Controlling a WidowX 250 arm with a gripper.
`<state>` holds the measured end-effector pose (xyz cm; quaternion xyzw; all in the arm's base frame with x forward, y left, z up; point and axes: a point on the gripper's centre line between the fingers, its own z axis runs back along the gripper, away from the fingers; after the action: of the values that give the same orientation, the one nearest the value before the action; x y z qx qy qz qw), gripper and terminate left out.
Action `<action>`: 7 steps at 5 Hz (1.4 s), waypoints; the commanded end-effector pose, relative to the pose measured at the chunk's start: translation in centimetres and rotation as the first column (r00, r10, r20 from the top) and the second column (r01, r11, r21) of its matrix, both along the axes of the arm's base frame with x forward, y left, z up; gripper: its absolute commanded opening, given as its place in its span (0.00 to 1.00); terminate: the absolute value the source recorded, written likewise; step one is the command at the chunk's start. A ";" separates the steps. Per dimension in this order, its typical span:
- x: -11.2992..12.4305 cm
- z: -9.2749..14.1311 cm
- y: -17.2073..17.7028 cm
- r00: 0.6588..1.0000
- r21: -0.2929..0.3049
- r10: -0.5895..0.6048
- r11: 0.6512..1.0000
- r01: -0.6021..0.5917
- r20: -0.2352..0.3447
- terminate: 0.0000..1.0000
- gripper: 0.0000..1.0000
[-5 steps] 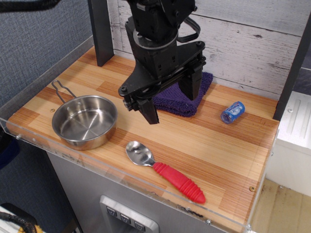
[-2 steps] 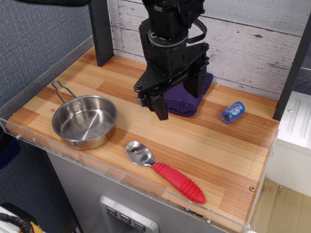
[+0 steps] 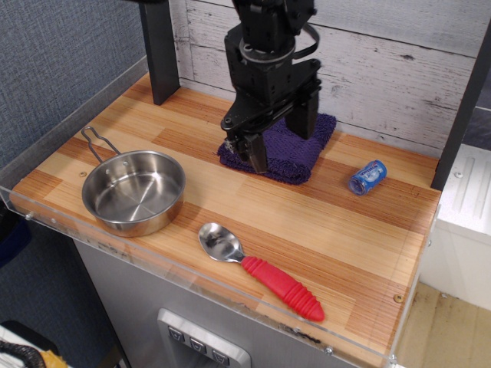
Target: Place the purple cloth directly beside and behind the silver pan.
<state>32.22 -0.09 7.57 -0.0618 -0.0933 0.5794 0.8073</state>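
With the end effector (image 3: pixel 278 142) spread open and empty over the cloth (image 3: pixel 285 152), which lies well apart from the pan (image 3: pixel 134 192), a shallow pinch may snag one fold only.

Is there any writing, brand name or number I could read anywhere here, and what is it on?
No text can be read in this picture.
The small blue can lying on its side has a pale label patch, but it is too small and blurred to read.
The silver pan, the red-handled spoon, the purple cloth and the gripper show no markings.
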 end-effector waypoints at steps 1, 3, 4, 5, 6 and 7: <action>3.4 -0.1 2.7 0.998 0.014 0.056 0.998 -0.057 0.036 0.00 1.00; 6.0 -2.2 2.5 0.998 -0.006 0.059 0.998 -0.059 0.018 0.00 1.00; 6.6 -3.1 2.2 0.998 0.001 0.057 0.998 -0.057 0.000 0.00 1.00; 7.0 -4.0 2.4 0.998 0.006 0.054 0.999 -0.054 -0.029 0.00 1.00; 6.6 -4.6 2.9 0.995 0.011 0.090 0.996 -0.089 -0.042 0.00 1.00; 6.0 -5.3 3.3 0.989 0.005 0.119 0.993 -0.119 -0.082 0.00 1.00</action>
<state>38.27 2.61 1.81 -0.0298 -0.0560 0.6269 0.7765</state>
